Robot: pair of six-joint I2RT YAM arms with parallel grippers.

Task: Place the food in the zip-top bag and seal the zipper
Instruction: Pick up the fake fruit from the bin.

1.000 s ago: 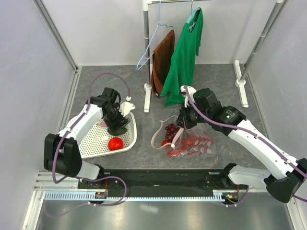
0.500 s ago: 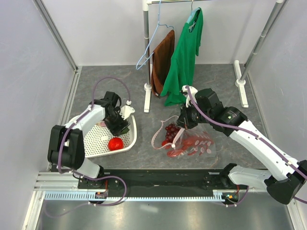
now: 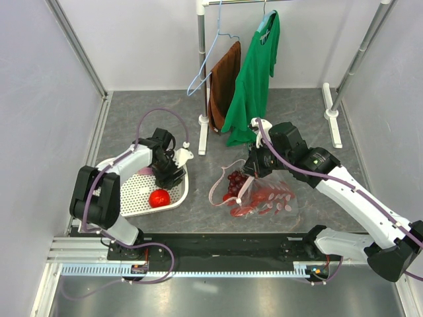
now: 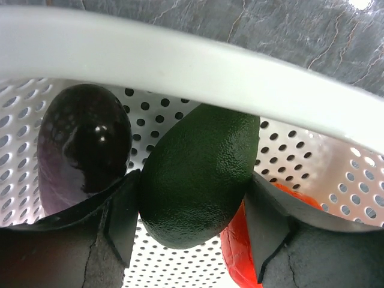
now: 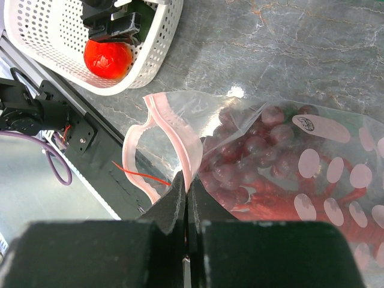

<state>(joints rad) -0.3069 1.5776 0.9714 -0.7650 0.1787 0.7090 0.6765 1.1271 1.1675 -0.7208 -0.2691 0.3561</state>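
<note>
My left gripper (image 3: pixel 168 173) is down in the white perforated basket (image 3: pixel 132 198), and its jaws (image 4: pixel 192 222) are shut on the dark green avocado piece (image 4: pixel 198 174), with a pad against each side. The avocado lies just inside the basket rim (image 4: pixel 180 60). A red tomato (image 4: pixel 237 252) sits beside it, also seen from above (image 3: pixel 158 197). The clear dotted zip-top bag (image 3: pixel 268 198) lies on the table with the grapes (image 5: pixel 252 156) and the red lobster (image 5: pixel 282 198) inside. My right gripper (image 5: pixel 186 186) is shut on the pink zipper (image 5: pixel 174 129), holding the mouth up.
A dark purple glossy piece (image 4: pixel 84 150) lies in the basket left of the avocado. Behind stands a clothes rack with a green shirt (image 3: pixel 254 72), a brown cloth (image 3: pixel 223 86) and feet on the table (image 3: pixel 203 135). The black mounting rail (image 3: pixel 218 244) runs along the near edge.
My left gripper has shifted right towards the basket's rim and its jaws have narrowed onto the avocado. The right gripper and the bag have stayed put.
</note>
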